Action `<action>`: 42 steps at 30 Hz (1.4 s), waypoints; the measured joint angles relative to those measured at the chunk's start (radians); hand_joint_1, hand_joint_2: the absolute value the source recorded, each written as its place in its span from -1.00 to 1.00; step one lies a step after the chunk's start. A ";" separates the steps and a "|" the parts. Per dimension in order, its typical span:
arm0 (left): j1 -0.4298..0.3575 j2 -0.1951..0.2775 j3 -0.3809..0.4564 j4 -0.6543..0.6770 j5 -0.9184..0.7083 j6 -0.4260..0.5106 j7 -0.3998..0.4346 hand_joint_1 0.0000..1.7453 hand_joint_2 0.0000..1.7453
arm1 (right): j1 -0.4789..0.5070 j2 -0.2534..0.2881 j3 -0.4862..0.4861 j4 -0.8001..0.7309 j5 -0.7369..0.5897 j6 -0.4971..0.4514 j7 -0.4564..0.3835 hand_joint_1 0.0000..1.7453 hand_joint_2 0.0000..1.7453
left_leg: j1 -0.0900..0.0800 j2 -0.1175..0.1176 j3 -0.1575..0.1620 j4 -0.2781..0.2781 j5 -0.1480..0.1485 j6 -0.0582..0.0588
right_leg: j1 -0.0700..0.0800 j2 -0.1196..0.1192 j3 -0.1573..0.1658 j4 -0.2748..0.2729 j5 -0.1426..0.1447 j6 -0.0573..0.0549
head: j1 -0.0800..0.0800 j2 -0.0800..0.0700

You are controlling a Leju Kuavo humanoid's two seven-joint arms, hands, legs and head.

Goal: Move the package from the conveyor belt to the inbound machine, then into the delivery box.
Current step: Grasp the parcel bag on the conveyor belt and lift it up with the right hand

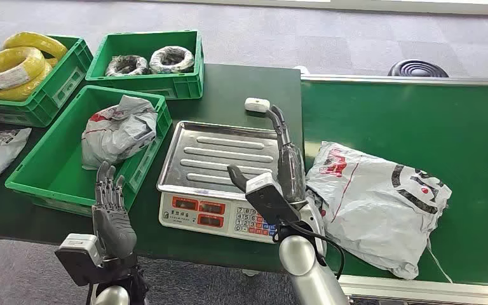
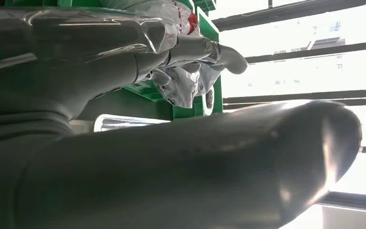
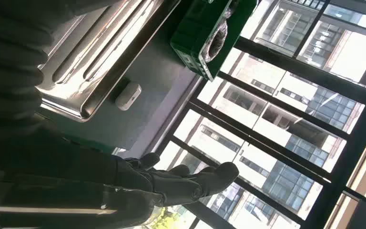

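Conveyor belt (image 1: 419, 121) carried the package (image 1: 375, 203), grey bag flat beside the scale (image 1: 219, 171). Right hand (image 1: 286, 152) hovered between them, fingers straight, empty. Left hand (image 1: 110, 206) spread, empty, by green bin (image 1: 51, 171).

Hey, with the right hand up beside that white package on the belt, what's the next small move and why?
Probably swing the right hand toward the package and lower it to grip. The package lies on the green conveyor belt, the hand holds nothing, and the scale tray beside it is bare.
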 joint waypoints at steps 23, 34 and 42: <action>-0.002 -0.025 0.002 0.001 0.003 -0.019 0.000 -1.00 -1.00 | -0.196 -0.031 -0.140 0.045 0.719 -0.299 0.384 -1.00 1.00 | 0.000 0.000 0.001 0.001 0.000 0.000 | 0.000 0.000 0.001 0.000 0.001 0.000 | 0.000 0.000; 0.018 -0.015 0.009 0.001 0.039 -0.023 -0.017 -1.00 -1.00 | -0.425 -0.224 -0.464 0.274 0.883 -0.397 0.500 -1.00 1.00 | -0.001 -0.002 0.000 0.002 0.000 0.001 | -0.001 -0.001 0.001 -0.001 0.001 0.001 | 0.000 0.000; 0.014 -0.006 0.006 0.015 0.072 -0.030 -0.036 -1.00 -1.00 | -0.491 -0.343 -0.594 0.457 0.911 -0.399 0.541 -1.00 1.00 | -0.001 0.000 0.000 0.002 0.000 0.001 | -0.001 -0.001 0.001 -0.001 0.001 0.001 | 0.000 0.000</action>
